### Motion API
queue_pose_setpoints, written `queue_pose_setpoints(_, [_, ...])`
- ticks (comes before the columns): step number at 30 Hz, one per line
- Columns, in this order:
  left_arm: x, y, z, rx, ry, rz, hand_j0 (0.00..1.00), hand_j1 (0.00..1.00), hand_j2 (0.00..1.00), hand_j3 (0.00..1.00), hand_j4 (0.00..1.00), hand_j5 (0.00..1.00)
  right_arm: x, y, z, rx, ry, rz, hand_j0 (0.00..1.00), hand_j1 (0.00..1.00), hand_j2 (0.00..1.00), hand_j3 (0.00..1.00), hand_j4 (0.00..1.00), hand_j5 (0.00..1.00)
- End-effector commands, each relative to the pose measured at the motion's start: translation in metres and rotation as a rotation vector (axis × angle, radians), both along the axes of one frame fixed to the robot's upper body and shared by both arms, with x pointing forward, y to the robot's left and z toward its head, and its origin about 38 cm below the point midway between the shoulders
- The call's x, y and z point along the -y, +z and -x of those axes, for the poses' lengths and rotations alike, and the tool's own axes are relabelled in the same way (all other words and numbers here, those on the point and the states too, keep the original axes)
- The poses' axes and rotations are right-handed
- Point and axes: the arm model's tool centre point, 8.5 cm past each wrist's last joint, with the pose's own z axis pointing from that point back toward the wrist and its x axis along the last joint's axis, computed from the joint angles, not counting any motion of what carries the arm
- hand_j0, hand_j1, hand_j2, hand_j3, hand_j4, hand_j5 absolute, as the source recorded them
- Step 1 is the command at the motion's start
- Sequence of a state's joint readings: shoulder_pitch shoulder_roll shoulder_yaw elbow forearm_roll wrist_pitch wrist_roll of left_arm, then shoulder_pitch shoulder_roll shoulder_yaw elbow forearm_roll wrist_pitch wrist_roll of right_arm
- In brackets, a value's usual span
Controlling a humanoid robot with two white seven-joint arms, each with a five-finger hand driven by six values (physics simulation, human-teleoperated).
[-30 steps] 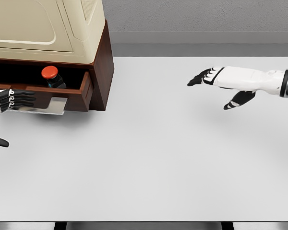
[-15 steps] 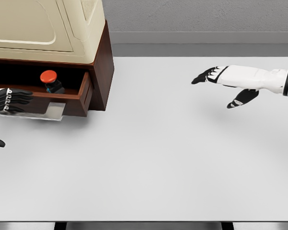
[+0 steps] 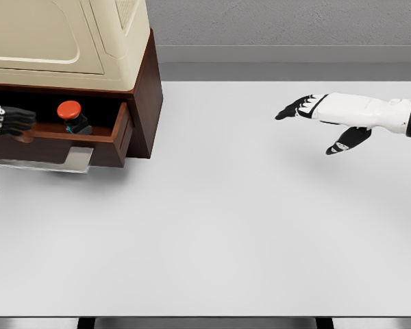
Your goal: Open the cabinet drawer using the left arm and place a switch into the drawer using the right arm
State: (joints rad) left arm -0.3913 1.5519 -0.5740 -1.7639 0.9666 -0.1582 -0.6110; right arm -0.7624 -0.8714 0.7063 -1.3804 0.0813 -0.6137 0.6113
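The drawer [image 3: 89, 133] stands pulled out of the cabinet [image 3: 68, 48] at the far left of the table [image 3: 226, 226], and the switch [image 3: 71, 115], with its red button on top, sits inside it toward the right end; that is where the task wants it, so I judge the placing done. My left hand [image 3: 7, 120] is at the drawer's front edge, at the left border of the view, fingers nearly straight; whether they grip the front or only rest against it I cannot tell, since most of the hand is cut off. My right hand [image 3: 308, 108] hangs above the table well to the right, far from the cabinet, fingers stretched flat and holding nothing; I judge it is kept clear there so that it does not foul the drawer. The metal handle [image 3: 72, 159] below the drawer front is untouched.
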Motion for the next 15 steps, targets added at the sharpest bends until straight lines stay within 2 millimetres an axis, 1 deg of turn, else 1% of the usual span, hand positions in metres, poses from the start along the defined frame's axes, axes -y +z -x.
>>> queue_pose_setpoints(1, [0.001,0.008,-0.002,0.021,0.0,0.008,1.0,1.0,1.0,1.0,1.0,1.0,0.001,0.001,0.0,-0.002,-0.004,-0.005,1.0,1.0,1.0,1.0,1.0,1.0])
queue_pose_setpoints(3, [0.003,0.019,-0.003,0.072,-0.019,0.014,1.0,1.0,1.0,1.0,1.0,1.0,0.001,0.001,0.0,-0.002,-0.004,-0.005,1.0,1.0,1.0,1.0,1.0,1.0])
queue_pose_setpoints(4, [0.006,0.027,-0.003,0.125,-0.052,0.028,1.0,1.0,1.0,1.0,1.0,1.0,0.001,0.001,0.0,-0.002,-0.004,-0.005,1.0,1.0,1.0,1.0,1.0,1.0])
queue_pose_setpoints(9, [0.009,0.028,-0.005,0.143,-0.062,0.034,1.0,1.0,1.0,1.0,1.0,1.0,0.001,0.001,0.0,-0.002,-0.005,-0.004,1.0,1.0,1.0,1.0,1.0,1.0])
queue_pose_setpoints(11, [0.016,0.024,-0.008,0.16,-0.083,0.069,1.0,1.0,1.0,1.0,1.0,1.0,0.004,0.0,-0.001,-0.005,-0.015,-0.004,1.0,1.0,1.0,1.0,1.0,1.0])
queue_pose_setpoints(12, [0.019,0.026,-0.008,0.183,-0.099,0.08,1.0,1.0,1.0,1.0,1.0,1.0,0.008,0.0,-0.003,-0.007,-0.027,-0.003,1.0,1.0,1.0,1.0,1.0,1.0])
queue_pose_setpoints(15, [0.028,0.028,-0.007,0.265,-0.169,0.121,1.0,1.0,1.0,1.0,1.0,1.0,0.008,-0.001,-0.004,-0.009,-0.029,-0.004,1.0,1.0,1.0,1.0,1.0,1.0])
